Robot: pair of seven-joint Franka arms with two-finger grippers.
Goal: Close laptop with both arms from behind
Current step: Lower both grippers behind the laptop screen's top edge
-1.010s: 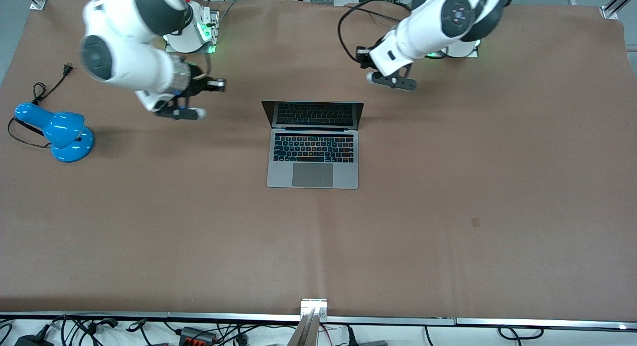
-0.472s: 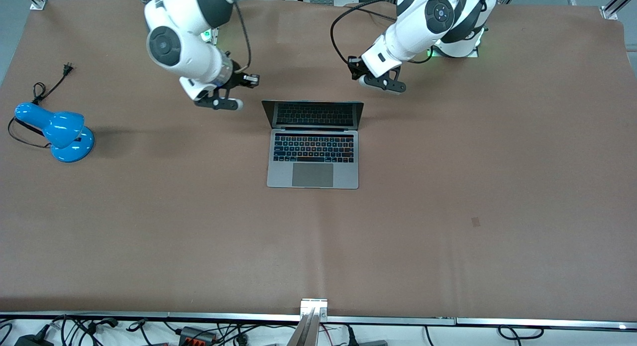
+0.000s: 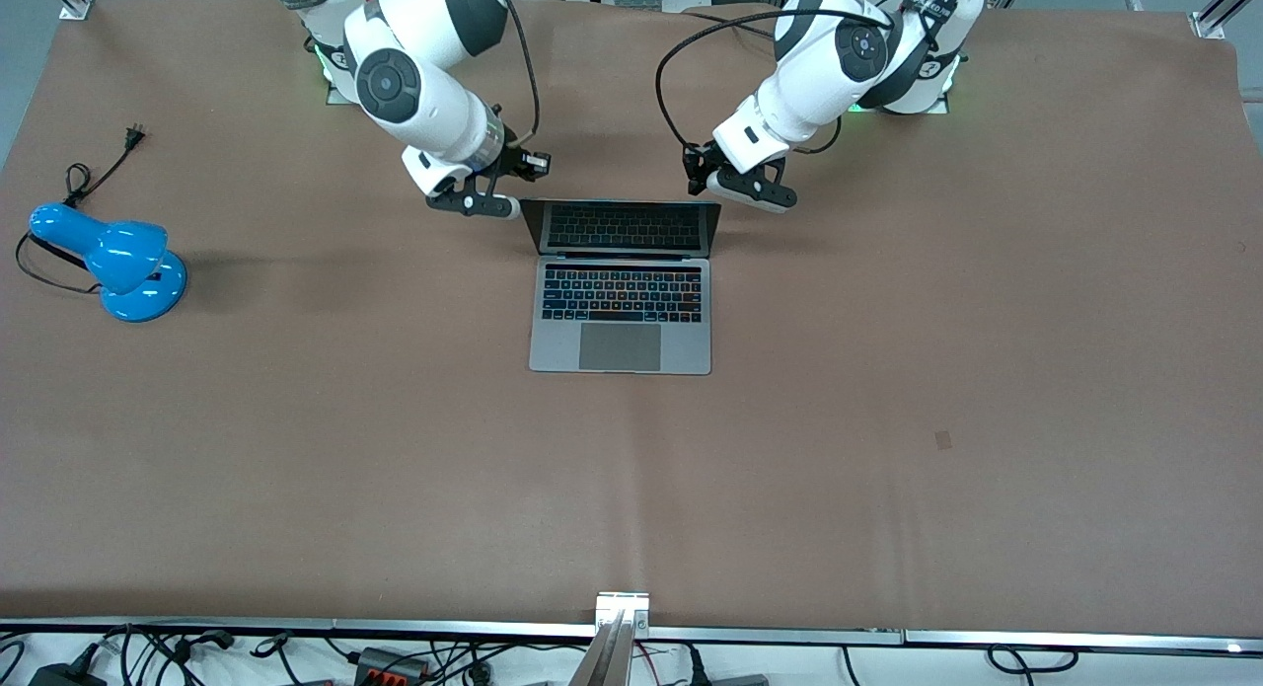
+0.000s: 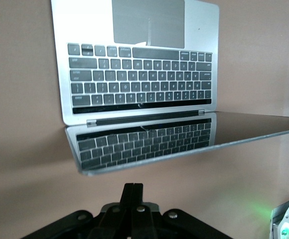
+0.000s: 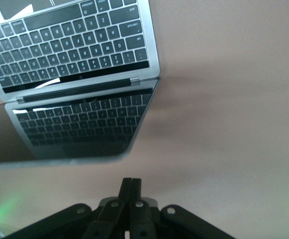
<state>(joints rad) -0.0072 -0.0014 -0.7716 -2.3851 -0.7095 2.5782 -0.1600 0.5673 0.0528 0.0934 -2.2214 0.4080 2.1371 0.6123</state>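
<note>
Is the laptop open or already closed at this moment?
Open. The laptop has its screen raised, with the keyboard and trackpad fully uncovered; both wrist views show the keys mirrored in the dark screen.

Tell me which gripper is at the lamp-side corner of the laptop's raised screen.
The right gripper, on the arm based toward the blue lamp. It sits at that upper corner of the laptop screen; the left gripper is at the other upper corner. Both have fingers shut.

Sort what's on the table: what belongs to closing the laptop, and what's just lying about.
Part of the job:
- laptop, lid open
- left gripper, shut, at the lid's top corner
- right gripper, shut, at the other top corner

Lying about:
- blue desk lamp, toward the right arm's end, unplugged
</note>
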